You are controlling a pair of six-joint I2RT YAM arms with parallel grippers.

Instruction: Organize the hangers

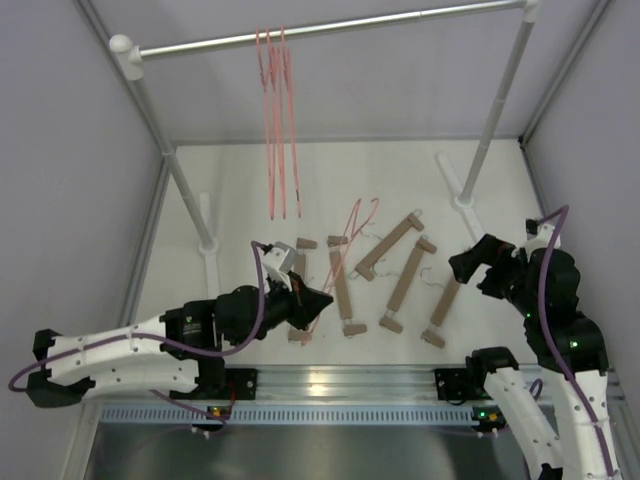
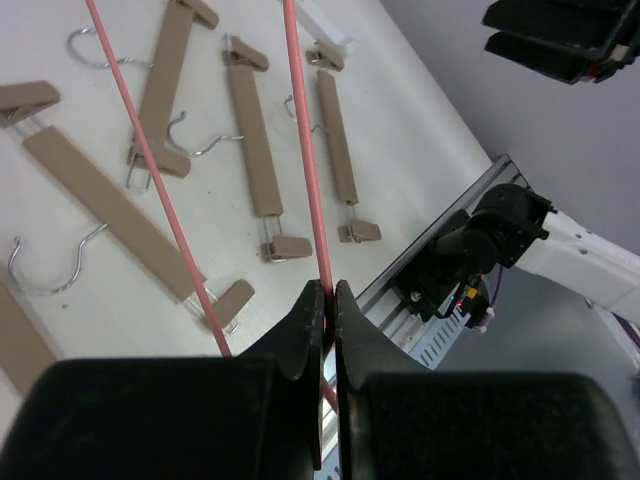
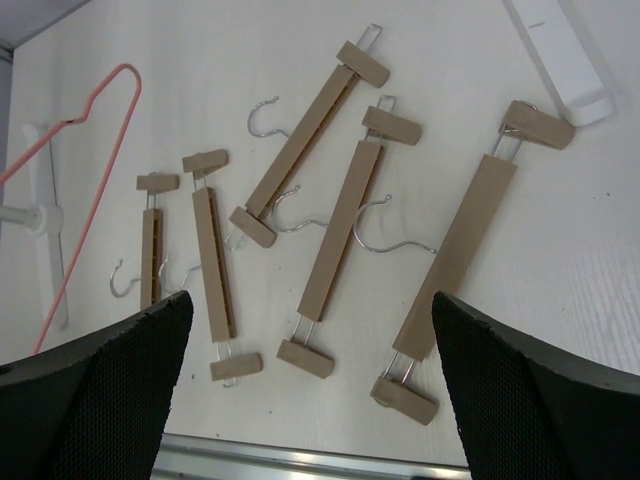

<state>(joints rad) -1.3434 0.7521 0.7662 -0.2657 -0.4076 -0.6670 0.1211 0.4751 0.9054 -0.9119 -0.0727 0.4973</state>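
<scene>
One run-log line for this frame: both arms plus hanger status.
left gripper: shut on pink hanger | right gripper: open, empty, above wooden hangers | rail: other pink hangers hung

**Light and picture quality**

Even, diffuse light, bright; the white surface (image 1: 400, 180) is not blown out. One glare patch on the metal base rail (image 1: 322, 383). Shadows under the wooden hangers (image 3: 342, 235) faint and soft-edged. Left claw (image 2: 328, 300) dark, slightly soft close to the lens; the pink hanger (image 2: 311, 180) sharp. Wrist views crisp on the surface.
</scene>
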